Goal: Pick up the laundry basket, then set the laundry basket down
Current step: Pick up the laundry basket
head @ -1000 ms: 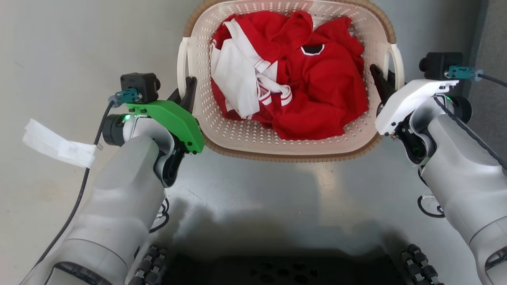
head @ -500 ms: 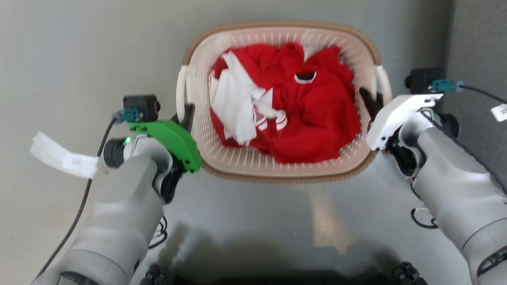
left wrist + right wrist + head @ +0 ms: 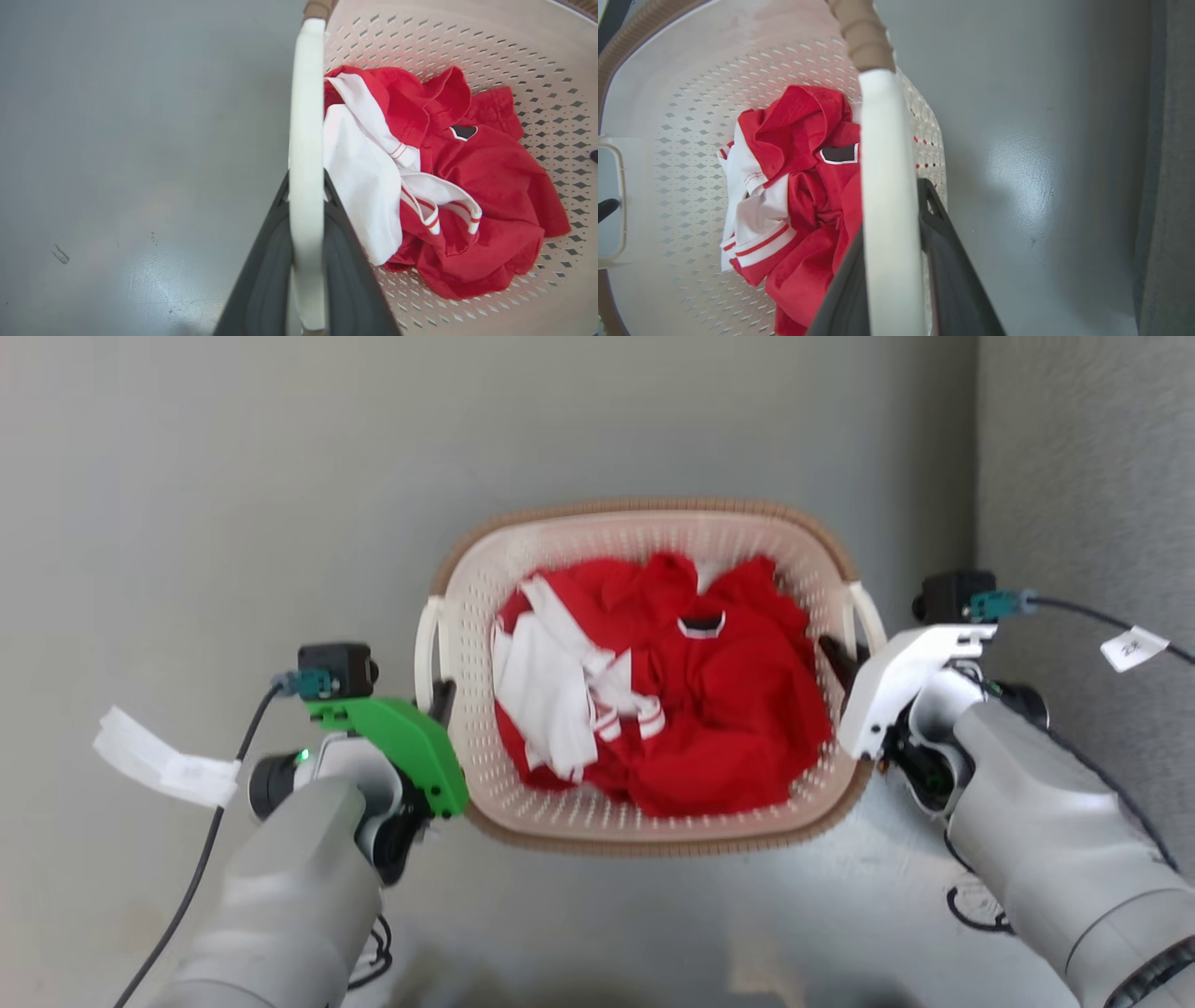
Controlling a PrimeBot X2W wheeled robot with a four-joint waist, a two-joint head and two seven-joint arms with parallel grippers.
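Head view: laundry basket (image 3: pixel 607 537) lengthwise left-right

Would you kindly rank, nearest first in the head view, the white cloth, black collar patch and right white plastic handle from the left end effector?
1. White cloth, left side.
2. Black collar patch, middle.
3. Right white plastic handle, far side.

White tag (image 3: pixel 1132 647) on right arm cable (image 3: pixel 1083 609): two characters, possibly "2K", blurred. Paper tag (image 3: pixel 163 761) on left arm cable (image 3: pixel 224 793): print unreadable.
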